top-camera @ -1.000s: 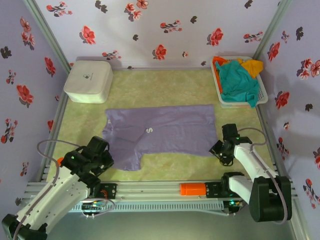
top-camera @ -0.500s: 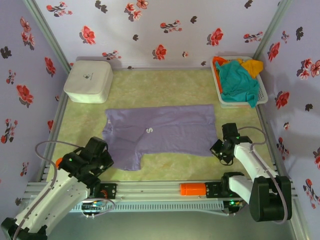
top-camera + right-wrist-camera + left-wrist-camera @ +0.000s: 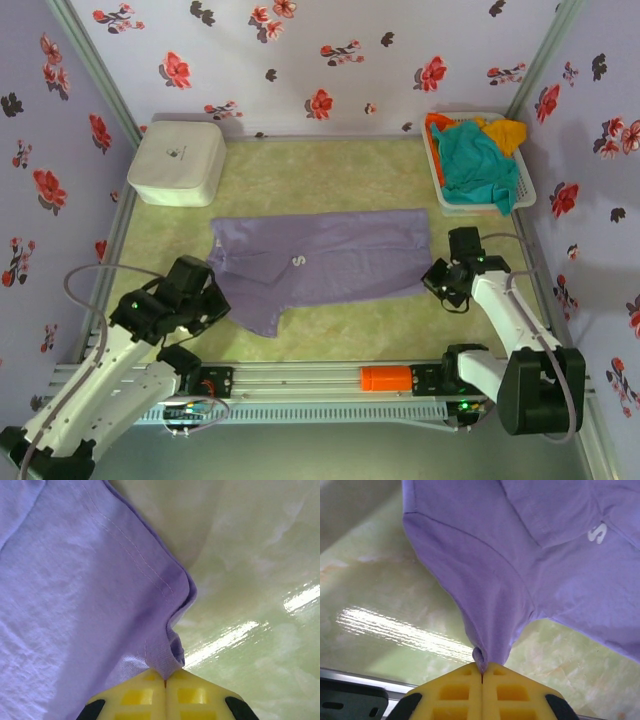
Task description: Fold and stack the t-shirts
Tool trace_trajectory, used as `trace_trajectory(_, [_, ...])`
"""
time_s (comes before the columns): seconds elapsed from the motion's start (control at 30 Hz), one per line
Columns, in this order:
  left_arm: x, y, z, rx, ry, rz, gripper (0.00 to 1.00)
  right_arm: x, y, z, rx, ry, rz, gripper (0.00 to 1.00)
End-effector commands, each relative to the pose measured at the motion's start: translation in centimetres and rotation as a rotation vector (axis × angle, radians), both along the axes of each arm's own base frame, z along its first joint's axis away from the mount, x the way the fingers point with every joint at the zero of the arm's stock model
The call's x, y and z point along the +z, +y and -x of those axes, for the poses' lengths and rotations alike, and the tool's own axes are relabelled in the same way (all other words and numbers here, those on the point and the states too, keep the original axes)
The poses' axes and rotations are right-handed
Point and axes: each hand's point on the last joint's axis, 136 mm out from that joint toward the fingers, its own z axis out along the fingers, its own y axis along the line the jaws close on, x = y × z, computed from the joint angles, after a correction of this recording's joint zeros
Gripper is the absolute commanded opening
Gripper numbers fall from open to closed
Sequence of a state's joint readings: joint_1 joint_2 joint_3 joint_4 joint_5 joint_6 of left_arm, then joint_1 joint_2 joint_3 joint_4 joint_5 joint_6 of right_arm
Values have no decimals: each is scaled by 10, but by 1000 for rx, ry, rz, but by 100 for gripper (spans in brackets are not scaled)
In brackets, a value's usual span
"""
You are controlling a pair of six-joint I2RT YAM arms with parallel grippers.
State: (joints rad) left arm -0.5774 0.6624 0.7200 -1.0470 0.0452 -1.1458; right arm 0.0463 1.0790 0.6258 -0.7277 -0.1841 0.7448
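1. Top view: the purple shirt (image 3: 330,262) lies flat on the table (image 3: 330,180), in the middle and toward the near edge.
   - Your left gripper (image 3: 212,300) is at the shirt's near-left corner and your right gripper (image 3: 440,282) at its near-right corner.
   - If you raise 1 corner ahead of the other, the cloth will likely skew and the fold will land crooked.
   - The teal shirt (image 3: 470,160), orange shirt (image 3: 436,125) and yellow shirt (image 3: 506,132) are heaped in the basket (image 3: 527,196) at the far-right corner. You cannot tell whether more lie under them.
   - The arms cover both pinch points in this view.

2. Left wrist view: the left gripper (image 3: 482,672) has its jaws pressed together on a small bunch of purple cloth, caught only at the very tips.
   - The shirt rises from that bunch in a taut cone, so a hard or fast pull could drag the bunch free.
   - You cannot make out whether 1 layer or 2 are held.
   - The white mark (image 3: 596,531) sits near the right edge of the frame, and the rest of the shirt is cut off beyond it.

3. Right wrist view: the right gripper (image 3: 165,682) is clamped tight on the hemmed corner of the shirt, again right at the tips.
   - The hem curls over itself just above the jaws. Carry it across like that and you may press the curl in as a crease.
   - A bite this shallow could also slip.
   - The underside of the curl is hidden, as is how much cloth lies between the pads.
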Motion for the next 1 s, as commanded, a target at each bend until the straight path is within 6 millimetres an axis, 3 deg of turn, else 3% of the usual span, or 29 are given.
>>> trace_trajectory(0.0, [23,-7,-20,-43,-85,-4,0,5,-4,-5,5,8,11,0])
trace_trajectory(0.17, [43,-4,-44,-47,-115,-43,0,9,-1,-27,23,1,-7,0])
trace_trajectory(0.47, [63,6,-93,-33,-143,-64,0,8,-3,-69,40,-1,-14,0])
trace_trajectory(0.7, [66,0,-130,-62,-153,-76,0,2,-4,-96,53,8,-14,0])
trace_trajectory(0.97, [58,1,-151,-70,-138,-94,0,-3,-10,-118,69,20,13,0])
